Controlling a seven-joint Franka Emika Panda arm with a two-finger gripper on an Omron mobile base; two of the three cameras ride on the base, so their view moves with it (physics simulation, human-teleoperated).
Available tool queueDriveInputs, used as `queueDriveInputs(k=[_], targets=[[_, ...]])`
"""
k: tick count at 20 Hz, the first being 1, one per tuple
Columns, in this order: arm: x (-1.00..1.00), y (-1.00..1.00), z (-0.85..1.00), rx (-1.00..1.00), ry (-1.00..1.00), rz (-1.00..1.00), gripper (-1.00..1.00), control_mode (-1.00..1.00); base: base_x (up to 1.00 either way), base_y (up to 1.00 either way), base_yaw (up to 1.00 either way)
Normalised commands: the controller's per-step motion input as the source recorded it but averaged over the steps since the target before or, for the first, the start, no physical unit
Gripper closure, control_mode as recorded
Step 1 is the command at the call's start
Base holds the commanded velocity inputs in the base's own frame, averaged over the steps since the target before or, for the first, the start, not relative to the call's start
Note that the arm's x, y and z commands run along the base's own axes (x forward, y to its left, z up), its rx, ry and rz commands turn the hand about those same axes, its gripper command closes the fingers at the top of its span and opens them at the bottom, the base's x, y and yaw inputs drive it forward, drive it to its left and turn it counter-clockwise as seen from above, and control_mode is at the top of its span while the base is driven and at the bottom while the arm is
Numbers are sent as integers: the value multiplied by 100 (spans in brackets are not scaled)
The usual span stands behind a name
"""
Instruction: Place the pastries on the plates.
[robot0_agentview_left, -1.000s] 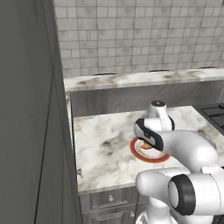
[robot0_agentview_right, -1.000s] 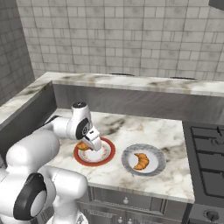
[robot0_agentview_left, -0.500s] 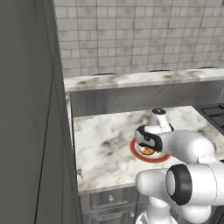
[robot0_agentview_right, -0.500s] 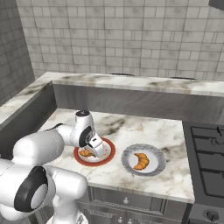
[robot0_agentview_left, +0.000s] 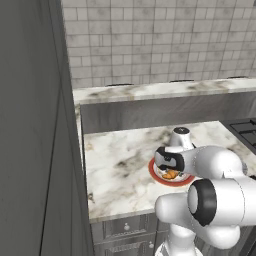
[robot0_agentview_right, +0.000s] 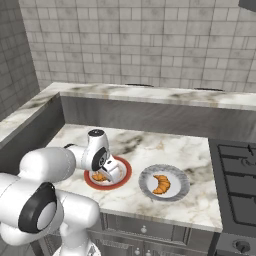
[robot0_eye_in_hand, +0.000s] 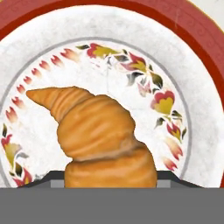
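Note:
My gripper (robot0_agentview_right: 103, 174) hangs low over the red-rimmed plate (robot0_agentview_right: 125, 172), shut on a golden croissant (robot0_agentview_right: 98, 176). In the hand view that pastry (robot0_eye_in_hand: 99, 131) rises from between the fingers, just above the plate's white flowered centre (robot0_eye_in_hand: 192, 109). From the left base view the same croissant (robot0_agentview_left: 171, 174) shows under the hand, inside the red rim (robot0_agentview_left: 151, 169). To the right, a second croissant (robot0_agentview_right: 161, 184) lies free on the grey-blue plate (robot0_agentview_right: 145, 178). Whether the held pastry touches its plate I cannot tell.
Both plates sit near the front edge of the marble counter (robot0_agentview_right: 165, 150). A black stove top (robot0_agentview_right: 235, 157) lies to the right. A raised ledge (robot0_agentview_right: 150, 95) runs along the back, and a tall dark cabinet side (robot0_agentview_left: 30, 150) stands to the left.
The hand has come down toward the red-rimmed plate with the croissant still in its grip. The other croissant and both plates have stayed put.

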Motion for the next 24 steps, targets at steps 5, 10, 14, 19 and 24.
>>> queueDriveInputs(k=[5,10,14,19,24], targets=[[0,0,0,0,-1,0,-100,-100,0,0,0],[0,0,0,0,0,0,-100,-100,0,0,0],[-8,0,44,1,0,1,-100,-100,0,0,0],[-22,4,86,2,0,0,-100,-100,0,0,0],[-52,20,65,0,0,1,-100,-100,0,0,0]])
